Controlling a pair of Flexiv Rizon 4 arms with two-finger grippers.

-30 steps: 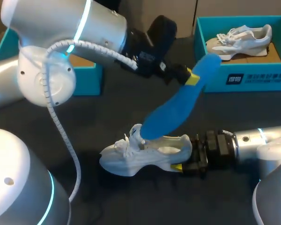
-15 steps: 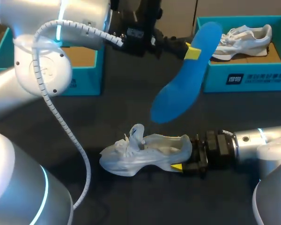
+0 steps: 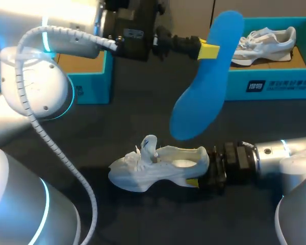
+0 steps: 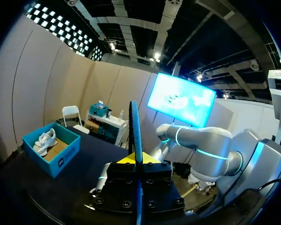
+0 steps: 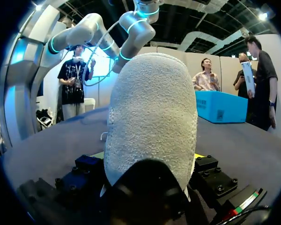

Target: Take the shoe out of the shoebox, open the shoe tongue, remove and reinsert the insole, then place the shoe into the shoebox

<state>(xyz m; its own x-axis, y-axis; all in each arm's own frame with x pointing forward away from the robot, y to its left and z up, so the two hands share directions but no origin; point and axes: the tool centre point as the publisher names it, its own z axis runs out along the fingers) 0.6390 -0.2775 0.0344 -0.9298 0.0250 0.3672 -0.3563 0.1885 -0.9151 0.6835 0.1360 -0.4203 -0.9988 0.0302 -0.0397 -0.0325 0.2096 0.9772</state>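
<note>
**Insole lifted clear of the shoe**

The left claw [image 3: 210,50] has pulled up and back, and the blue insole [image 3: 201,92] has gone with it. A second ago its lower tip was still hanging over the white shoe [image 3: 155,168]. Now it hangs free in the air, tilted, with open space between its tip and the shoe's collar. The left claw is clamped on the insole near its upper end, and in the left wrist view the insole stands edge-on between the yellow tips.

The shoe hasn't budged. It sits upright on the dark desk [image 3: 143,122], tongue raised, and the right claw [image 3: 196,176] is pinching its heel just as before. In the right wrist view the heel fills the space between the fingers.

Behind the hanging insole is a teal shoebox [image 3: 275,87] with a second white shoe [image 3: 265,43] lying inside. The insole's upper end overlaps that box's far left corner in the head view. Another teal box [image 3: 89,87] sits at the far left, partly hidden by the left arm.
</note>
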